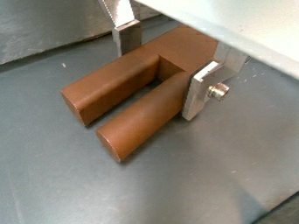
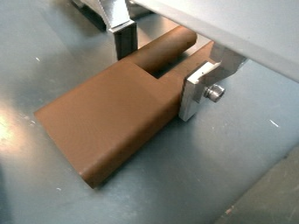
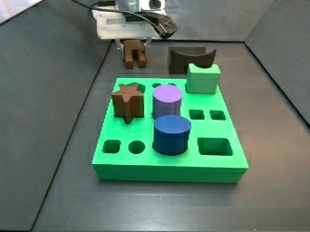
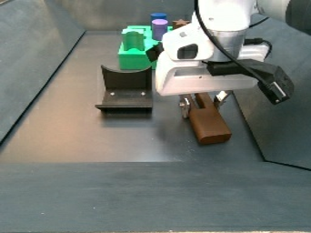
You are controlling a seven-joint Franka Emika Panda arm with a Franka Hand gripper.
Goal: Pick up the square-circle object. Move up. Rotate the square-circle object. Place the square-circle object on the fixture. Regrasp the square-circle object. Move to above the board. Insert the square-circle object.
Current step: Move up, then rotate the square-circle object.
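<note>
At upper centre of a side view, our gripper [image 3: 133, 45] pinches the one square-circle object [image 3: 133, 55]; four pegs stand in the board [image 3: 226, 163].

Brown square-circle object [image 1: 122, 105], green board [image 3: 169, 156]

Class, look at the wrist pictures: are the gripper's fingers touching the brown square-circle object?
Touching. In both wrist views the gripper straddles the square-circle object; one silver finger presses flush against its side.
</note>
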